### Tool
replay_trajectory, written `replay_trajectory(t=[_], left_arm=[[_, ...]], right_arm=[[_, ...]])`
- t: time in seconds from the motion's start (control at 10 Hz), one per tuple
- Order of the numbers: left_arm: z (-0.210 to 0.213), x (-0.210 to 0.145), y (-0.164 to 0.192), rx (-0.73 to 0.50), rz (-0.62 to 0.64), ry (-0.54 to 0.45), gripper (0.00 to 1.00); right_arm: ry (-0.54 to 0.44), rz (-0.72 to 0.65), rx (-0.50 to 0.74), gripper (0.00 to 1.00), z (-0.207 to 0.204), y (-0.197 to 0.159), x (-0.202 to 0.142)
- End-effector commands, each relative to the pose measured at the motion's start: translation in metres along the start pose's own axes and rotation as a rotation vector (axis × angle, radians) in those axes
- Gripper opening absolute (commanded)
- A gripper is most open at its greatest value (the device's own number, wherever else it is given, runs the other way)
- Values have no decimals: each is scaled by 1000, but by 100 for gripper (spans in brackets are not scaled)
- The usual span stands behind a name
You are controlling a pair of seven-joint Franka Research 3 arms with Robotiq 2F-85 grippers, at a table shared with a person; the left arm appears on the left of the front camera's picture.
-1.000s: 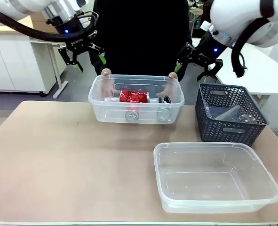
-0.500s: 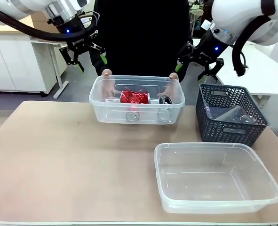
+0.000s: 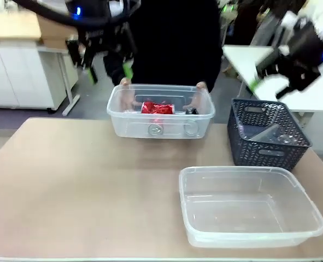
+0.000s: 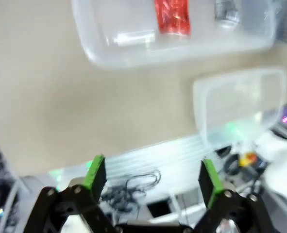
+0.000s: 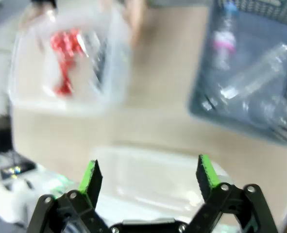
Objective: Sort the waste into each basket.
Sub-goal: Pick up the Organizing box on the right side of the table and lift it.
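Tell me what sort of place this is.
Probably a robotics lab or workshop, not a home: the left gripper and right gripper hang open over a plain worktable, white office cabinets stand behind, and loose cables lie past the table edge.

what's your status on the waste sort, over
Left pincer, right pincer open, raised, empty. Red can in far tub, person's hands gripping the tub. Bottles in dark basket; near tub empty.
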State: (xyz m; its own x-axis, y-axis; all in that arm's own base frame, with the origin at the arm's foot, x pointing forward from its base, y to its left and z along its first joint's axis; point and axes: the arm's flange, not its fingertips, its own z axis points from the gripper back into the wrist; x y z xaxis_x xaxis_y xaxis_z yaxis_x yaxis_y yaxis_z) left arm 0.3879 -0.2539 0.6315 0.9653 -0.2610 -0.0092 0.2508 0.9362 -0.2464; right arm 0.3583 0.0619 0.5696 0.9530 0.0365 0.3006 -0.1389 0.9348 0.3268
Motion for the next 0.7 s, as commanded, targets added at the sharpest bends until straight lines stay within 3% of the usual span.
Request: replay_trajectory(t=[0.0,0.1,0.2,0.3,0.4,0.5,0.6], left_arm=[[-25,-8,-20,-41,-103,144,98],[-34,-7,-35,-83,-145,156,98],[-32,13,-33,-170,-168,166,98],[-24,-22,-40,-36,-100,129,98],[-24,-22,-40,-36,-100,129,98],[-24,-22,-40,-36,-100,129,98],[-36,-9,-44,-79,-131,156,98]], right_arm=[[-37,179,-132,100,6,-29,-60],[-98,182,-140,100,9,-37,-73],[13,82,-69,100,8,-18,-38],[13,82,-69,100,8,-18,-38],[13,82,-69,100,8,-18,-38],[-5,132,-111,100,9,-27,-65],[117,98,-85,100,-5,-27,-54]])
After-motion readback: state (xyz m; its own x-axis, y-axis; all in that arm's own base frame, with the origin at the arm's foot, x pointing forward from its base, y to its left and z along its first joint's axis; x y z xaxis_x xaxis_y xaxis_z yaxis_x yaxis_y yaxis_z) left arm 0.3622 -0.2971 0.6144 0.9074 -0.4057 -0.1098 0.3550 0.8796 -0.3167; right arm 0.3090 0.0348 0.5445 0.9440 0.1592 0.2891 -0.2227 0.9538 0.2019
